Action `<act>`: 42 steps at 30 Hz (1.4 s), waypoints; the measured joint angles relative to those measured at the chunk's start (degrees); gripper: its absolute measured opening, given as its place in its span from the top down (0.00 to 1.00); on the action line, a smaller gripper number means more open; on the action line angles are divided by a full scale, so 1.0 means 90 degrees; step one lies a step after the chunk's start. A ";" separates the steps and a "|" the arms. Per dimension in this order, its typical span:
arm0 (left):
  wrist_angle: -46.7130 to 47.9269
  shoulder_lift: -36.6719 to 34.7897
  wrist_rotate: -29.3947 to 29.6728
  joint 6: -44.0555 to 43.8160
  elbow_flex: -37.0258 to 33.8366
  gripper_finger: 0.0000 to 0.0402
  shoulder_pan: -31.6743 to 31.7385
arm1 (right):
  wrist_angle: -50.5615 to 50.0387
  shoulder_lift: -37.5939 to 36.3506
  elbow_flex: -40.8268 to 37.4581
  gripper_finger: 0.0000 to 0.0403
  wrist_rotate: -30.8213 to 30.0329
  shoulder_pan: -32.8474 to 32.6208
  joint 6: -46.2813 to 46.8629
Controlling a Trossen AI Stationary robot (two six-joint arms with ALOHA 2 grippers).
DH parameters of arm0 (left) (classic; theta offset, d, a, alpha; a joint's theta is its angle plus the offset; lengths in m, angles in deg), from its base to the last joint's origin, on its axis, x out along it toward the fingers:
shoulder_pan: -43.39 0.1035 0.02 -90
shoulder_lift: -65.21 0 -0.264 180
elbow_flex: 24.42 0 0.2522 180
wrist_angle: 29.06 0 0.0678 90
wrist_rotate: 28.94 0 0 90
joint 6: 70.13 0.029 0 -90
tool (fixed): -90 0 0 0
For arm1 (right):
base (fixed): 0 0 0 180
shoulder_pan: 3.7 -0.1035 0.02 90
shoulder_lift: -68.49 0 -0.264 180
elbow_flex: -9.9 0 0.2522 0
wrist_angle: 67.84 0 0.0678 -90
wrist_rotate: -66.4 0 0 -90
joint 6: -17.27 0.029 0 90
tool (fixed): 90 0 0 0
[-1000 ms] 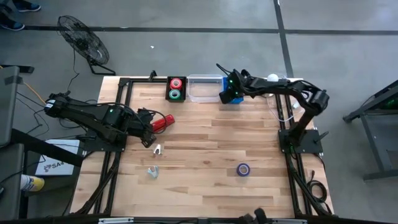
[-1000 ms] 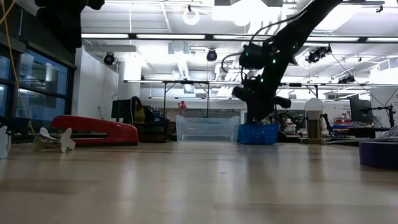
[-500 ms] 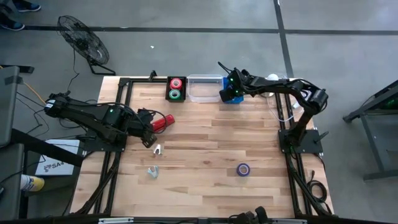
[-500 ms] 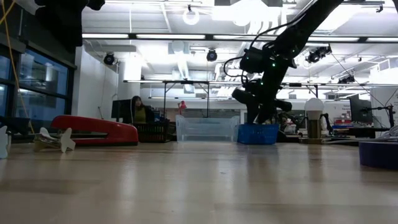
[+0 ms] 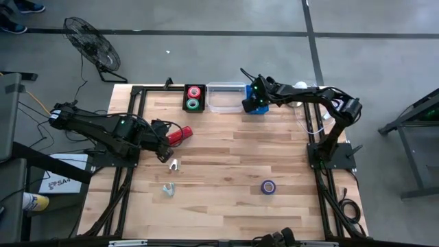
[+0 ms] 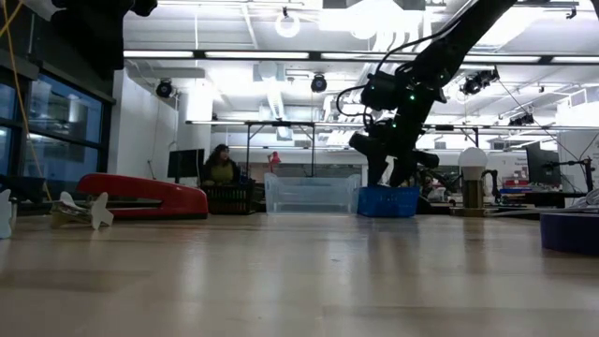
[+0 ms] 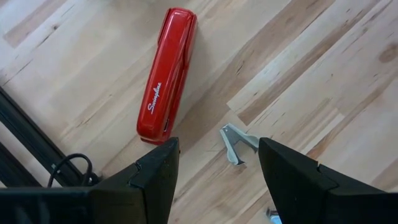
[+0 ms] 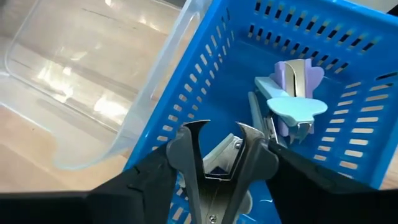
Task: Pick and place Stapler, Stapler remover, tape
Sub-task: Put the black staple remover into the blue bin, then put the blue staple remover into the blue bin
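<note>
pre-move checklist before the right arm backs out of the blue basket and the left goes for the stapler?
1. Right gripper jaws open over the blue slotted plastic basket: ok.
2. Grey staple remover released: cannot tell; it sits between the jaws, contact unclear.
3. Pale blue and lilac staple remover already lying in the basket: ok.
4. Left gripper jaws open and empty: ok.
5. Long red desk stapler flat on the wooden table, just ahead of the left gripper, not yet between the jaws: ok.
6. Grey metal staple remover lying close beside the stapler's near end, could get bumped: not ok.
</note>
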 joint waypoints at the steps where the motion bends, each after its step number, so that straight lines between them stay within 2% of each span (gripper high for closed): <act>1: -0.0001 0.0000 -0.0002 -0.0016 0.0000 0.46 0.0000 | 0.0000 -0.0001 0.0000 0.46 0.0012 0.0013 -0.0005; 8: 0.0002 0.0000 -0.0072 -0.0113 0.0000 0.46 0.0000 | -0.0030 -0.0256 0.0000 0.40 0.0037 0.0182 -0.0101; 15: -0.0002 0.0000 -0.0134 -0.0177 0.0000 0.46 -0.0001 | -0.0322 -0.0808 0.0000 0.38 0.0041 0.0359 -0.0397; 22: 0.0001 0.0000 -0.0160 -0.0313 0.0000 0.46 -0.0002 | -0.0615 -0.1532 0.0000 0.38 0.0530 0.0308 -0.0603; 26: 0.0010 0.0000 -0.0381 -0.0353 0.0000 0.46 -0.0002 | -0.0691 -0.1939 0.0000 0.38 0.0926 0.0178 -0.0779; 29: 0.0022 -0.0001 -0.0521 -0.0770 0.0000 0.46 -0.0002 | -0.0814 -0.2209 0.0000 0.38 0.1086 0.0027 -0.0803; 35: 0.0030 0.0101 -0.0997 -0.1715 0.0007 0.46 -0.0002 | -0.0968 -0.2655 0.0000 0.38 0.1122 -0.0369 -0.0800; 42: 0.0040 0.0683 -0.1621 -0.2144 0.0010 0.46 -0.0134 | -0.1080 -0.2885 0.0000 0.38 0.1096 -0.0817 -0.0794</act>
